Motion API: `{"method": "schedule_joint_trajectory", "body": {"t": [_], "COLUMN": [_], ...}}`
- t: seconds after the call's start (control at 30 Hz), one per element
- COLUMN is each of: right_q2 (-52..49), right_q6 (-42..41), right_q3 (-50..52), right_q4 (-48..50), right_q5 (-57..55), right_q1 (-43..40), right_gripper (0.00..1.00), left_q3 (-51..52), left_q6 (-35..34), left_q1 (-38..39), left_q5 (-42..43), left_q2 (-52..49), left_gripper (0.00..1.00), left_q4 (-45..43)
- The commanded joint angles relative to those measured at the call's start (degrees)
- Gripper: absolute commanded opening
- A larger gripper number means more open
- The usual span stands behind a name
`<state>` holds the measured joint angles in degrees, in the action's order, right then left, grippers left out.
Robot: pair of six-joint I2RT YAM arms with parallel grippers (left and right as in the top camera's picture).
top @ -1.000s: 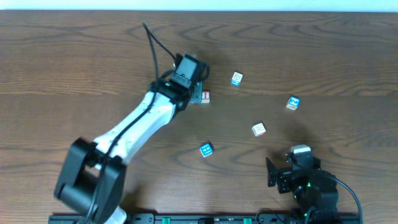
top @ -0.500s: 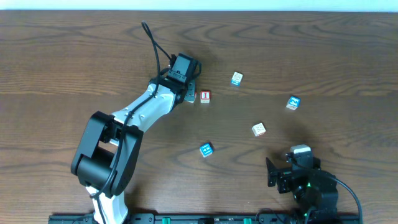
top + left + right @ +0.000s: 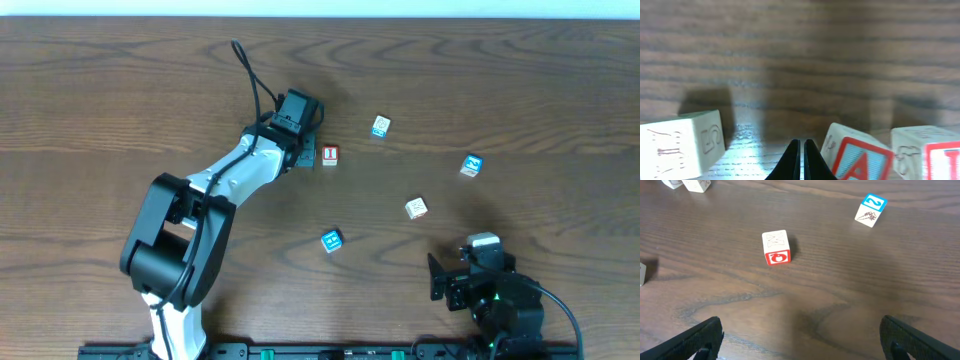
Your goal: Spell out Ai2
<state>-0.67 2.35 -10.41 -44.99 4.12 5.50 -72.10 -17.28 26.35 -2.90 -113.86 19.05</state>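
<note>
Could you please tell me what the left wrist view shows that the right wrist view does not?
Only the left wrist: the shut left tool and, close beside it, the A cube, letter legible. Only the right wrist: the 2 cube, a red-picture cube, the open right tool. Both: the wooden table, perhaps the cropped cubes at the right wrist's top edge.

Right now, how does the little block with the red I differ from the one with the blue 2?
The I block is edged in red; the 2 block is edged in blue. The I block sits close beside the left pincer and the A block; the 2 block stands alone, apart from the other blocks. Both are small white cubes on the wooden table, marked face up.
</note>
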Motion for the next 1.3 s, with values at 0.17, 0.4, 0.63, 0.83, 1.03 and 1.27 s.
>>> {"method": "schedule_joint_trajectory", "body": {"t": [0.17,0.4,0.63,0.83,1.03,1.27], "right_q2": [0.35,0.35,0.35,0.35,0.35,0.35], "right_q6": [0.04,0.04,0.04,0.04,0.04,0.04], "right_q3": [0.52,0.52,0.52,0.52,0.52,0.52], "right_q4": [0.04,0.02,0.04,0.02,0.02,0.04], "right_q5": [0.24,0.24,0.24,0.24,0.24,0.24], "right_q1": [-0.33,-0.33,-0.33,-0.33,-0.33,-0.33], "right_gripper": [0.99,0.99,0.99,0.99,0.99,0.99], "left_q3": [-0.04,-0.04,-0.04,-0.04,-0.07,-0.07], "left_q6": [-2.05,-2.03,-1.99,-1.97,-1.99,-2.03], "left_q1": [-0.04,-0.04,-0.04,-0.09,0.04,0.04], "left_q5": [1.53,4.02,3.93,1.29,3.89,4.5], "left_q2": [-1.16,-1.16,-1.14,-1.14,-1.14,-1.14], "left_gripper": [0.06,0.06,0.06,0.06,0.06,0.06], "left_q4": [0.0,-0.02,-0.22,-1.25,-2.43,-2.62]}}
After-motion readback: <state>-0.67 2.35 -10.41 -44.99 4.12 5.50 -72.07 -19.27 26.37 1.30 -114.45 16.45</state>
